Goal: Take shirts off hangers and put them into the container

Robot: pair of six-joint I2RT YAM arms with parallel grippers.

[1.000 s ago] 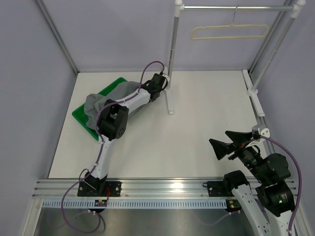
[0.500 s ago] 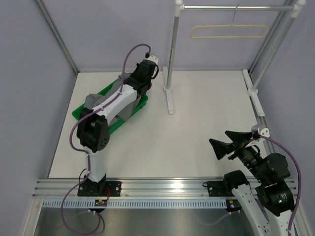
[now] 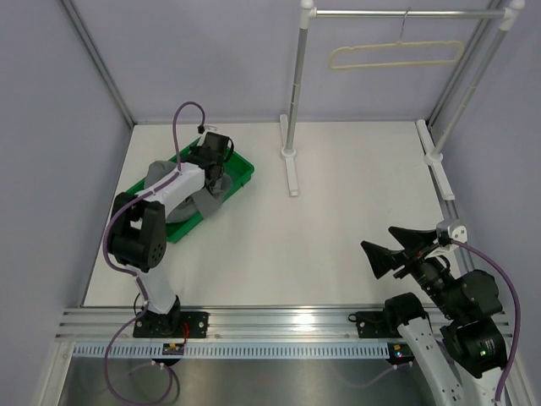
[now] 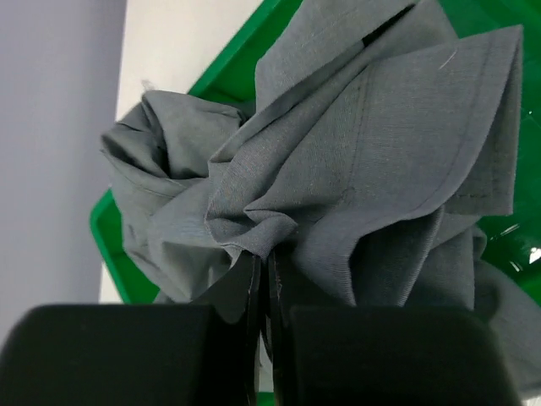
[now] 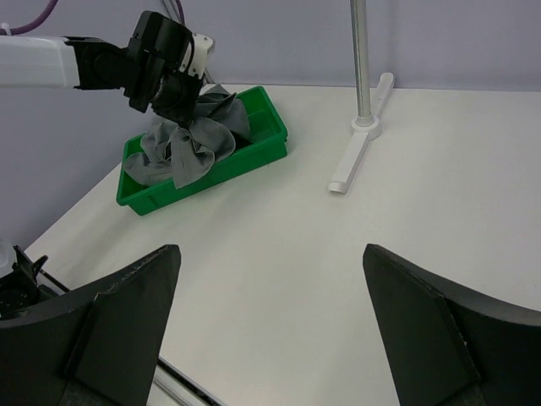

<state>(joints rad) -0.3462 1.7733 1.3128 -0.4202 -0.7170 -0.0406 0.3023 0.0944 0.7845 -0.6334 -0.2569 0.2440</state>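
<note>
Arms differ sharply in pose. The left arm reaches forward and slightly rightward from its base, elbow bent high, forearm angled over the green tray [image 3: 243, 172] at the table's [image 3: 355, 194] far left. Its left gripper [image 4: 262, 264] points down into the tray with its black fingers [image 4: 245, 288] pressed together, a bunched fold of the grey shirt [image 4: 355, 169] pinched between them. The right arm is folded close to its base at the near right corner, and the right gripper [image 5: 269, 279] hangs above bare table with its jaws spread wide and nothing between them.

The shirt is plain grey woven cloth, soft and heavily crumpled, with stitched seams and a flat hemmed edge visible in the left wrist view. Most of it lies heaped inside the tray, the pinched part drawn up toward the fingers. From overhead, one fold overlaps the tray's right-hand rim. The tray is shallow, bright green, and sits askew to the table edges.

The cream hanger [image 3: 393, 55] hangs bare by its wire hook from the silver rail [image 3: 406, 13] at the far right, well apart from the tray. One upright post [image 3: 292, 101] of the rail stands just right of the tray.
</note>
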